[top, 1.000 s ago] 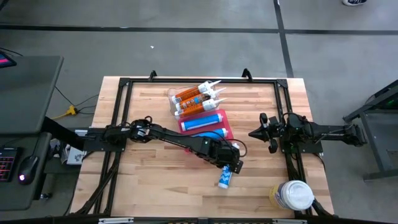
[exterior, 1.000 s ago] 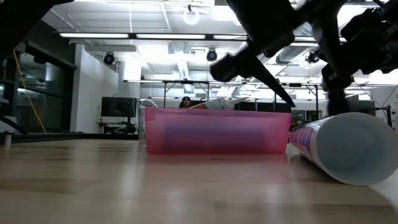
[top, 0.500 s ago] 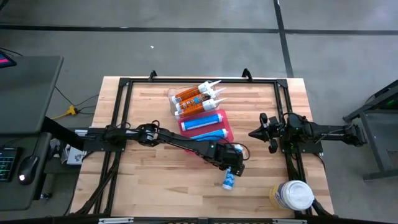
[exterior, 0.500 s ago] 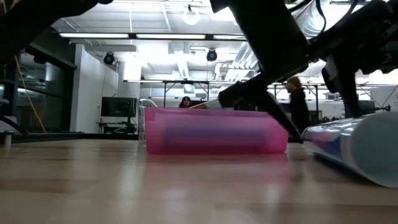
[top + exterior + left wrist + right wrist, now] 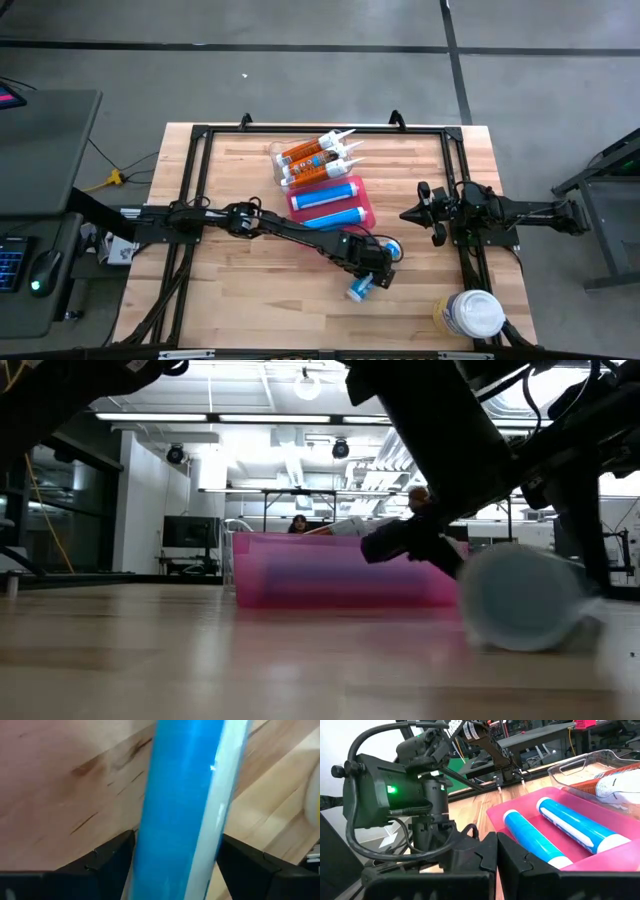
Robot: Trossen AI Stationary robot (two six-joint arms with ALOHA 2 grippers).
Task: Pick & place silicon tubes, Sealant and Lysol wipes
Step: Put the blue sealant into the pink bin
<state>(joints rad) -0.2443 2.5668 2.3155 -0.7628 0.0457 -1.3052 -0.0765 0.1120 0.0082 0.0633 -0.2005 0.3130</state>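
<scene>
The high view looks straight down on the pink rectangular plastic tray (image 5: 333,201); the low view faces that tray (image 5: 340,570) level from the light wooden table's surface (image 5: 200,660); the right wrist view shares it closer.

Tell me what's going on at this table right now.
The left gripper has its fingers on either side of a blue tube near the table's front middle, just short of the pink tray, which already holds two blue tubes. A clear tray behind it holds the orange-labelled cartridges. The right gripper waits shut at the right side, and the Lysol wipes stand at the front right corner.
</scene>
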